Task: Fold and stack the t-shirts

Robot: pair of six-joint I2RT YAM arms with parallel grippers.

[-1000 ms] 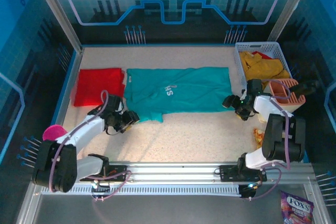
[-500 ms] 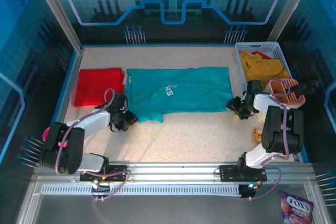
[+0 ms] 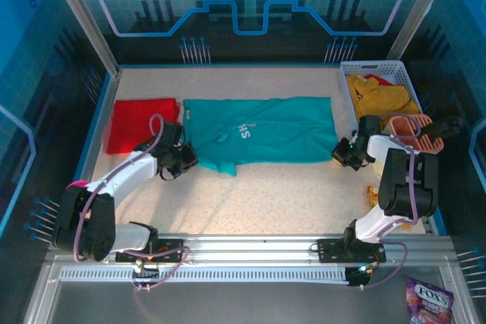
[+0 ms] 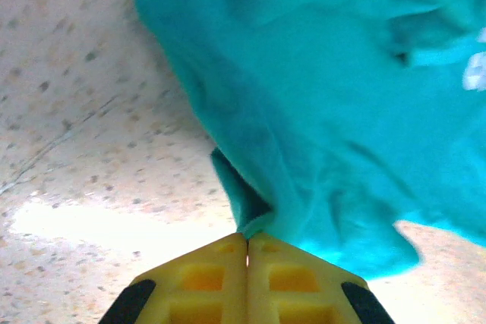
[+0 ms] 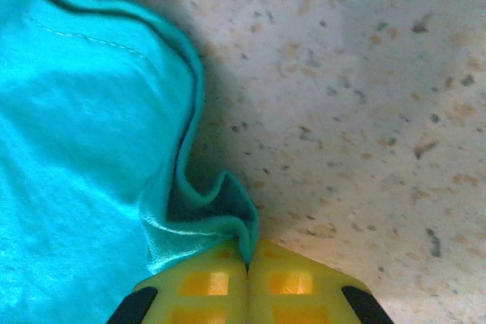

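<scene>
Both grips look thin. The left hand [image 4: 247, 239] is pinched shut on a small fold at the near-left edge of the teal t-shirt [image 3: 266, 130], and the right hand [image 5: 248, 256] is pinched shut on a curl of its near-right hem. A quick or uneven lift could pull the cloth free or skew the fold. The shirt lies spread flat mid-table [image 3: 266, 195], white lettering up, just right of the folded red t-shirt [image 3: 140, 123].

One teal t-shirt [image 3: 266, 130], one red t-shirt [image 3: 140, 123], one basket [image 3: 380, 64]
</scene>
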